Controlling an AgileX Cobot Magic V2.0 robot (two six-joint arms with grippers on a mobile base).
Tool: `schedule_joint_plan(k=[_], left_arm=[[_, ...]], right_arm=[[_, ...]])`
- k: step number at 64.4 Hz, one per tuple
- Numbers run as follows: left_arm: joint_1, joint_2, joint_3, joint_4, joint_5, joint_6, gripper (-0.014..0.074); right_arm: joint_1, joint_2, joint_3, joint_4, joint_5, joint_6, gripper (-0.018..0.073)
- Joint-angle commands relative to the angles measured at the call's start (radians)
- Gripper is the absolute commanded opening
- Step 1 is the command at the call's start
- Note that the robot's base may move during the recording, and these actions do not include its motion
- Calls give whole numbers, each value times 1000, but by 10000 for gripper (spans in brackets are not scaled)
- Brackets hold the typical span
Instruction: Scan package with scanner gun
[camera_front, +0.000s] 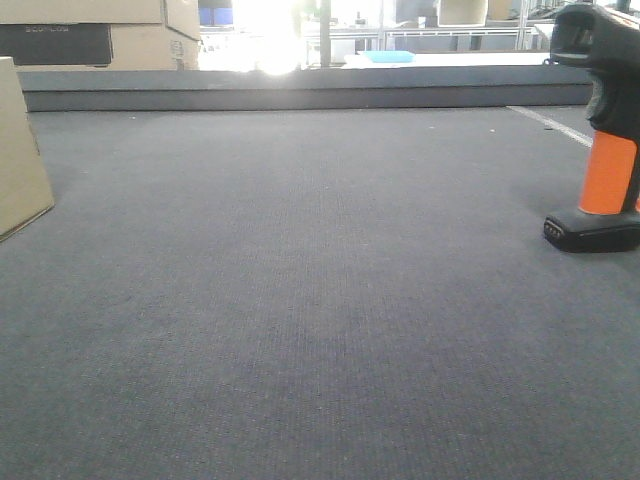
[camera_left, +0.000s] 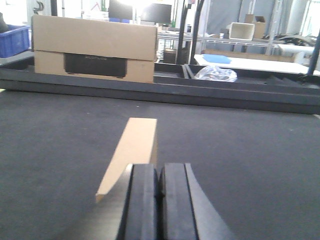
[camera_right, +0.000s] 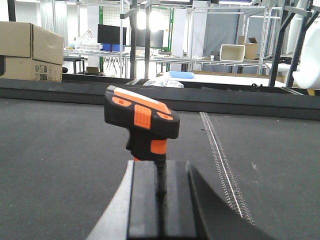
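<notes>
Your pincers are sitting clenched, empty.
Right pincer (camera_right: 161, 192) is facing the scanner gun (camera_right: 142, 122); package (camera_left: 131, 152) is waiting ahead.

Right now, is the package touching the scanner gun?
Apart. The front view shows the package at the left edge and the scanner gun at the right, bare dark mat between them.

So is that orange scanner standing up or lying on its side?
Standing up. The scanner rests on its flat black foot on the mat, orange handle rising from it, black head on top. Nothing grips it.
</notes>
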Motion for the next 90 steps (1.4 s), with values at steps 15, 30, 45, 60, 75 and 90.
schedule_joint_plan(k=[15,30,45,60,75,90], left_arm=[[-134,-8,270,50,-286,0,-111],[-114,-8,388,50,-443,0,-111],[-101,-49,475,50,-463,0,-111],[-98,-51,478,50,-469,0,-111],[-98,-51,478,50,-469,0,-111],[-98,-51,478,50,-469,0,-111]], right_arm=[[-2,-3,1,-8,-25,2,-162],[-2,-3,1,-8,-25,2,-162],[-2,-3,1,-8,-25,2,-162],[-2,-3,1,-8,-25,2,-162],[-2,-3,1,-8,-25,2,-162],[-2,-3,1,-8,-25,2,-162]])
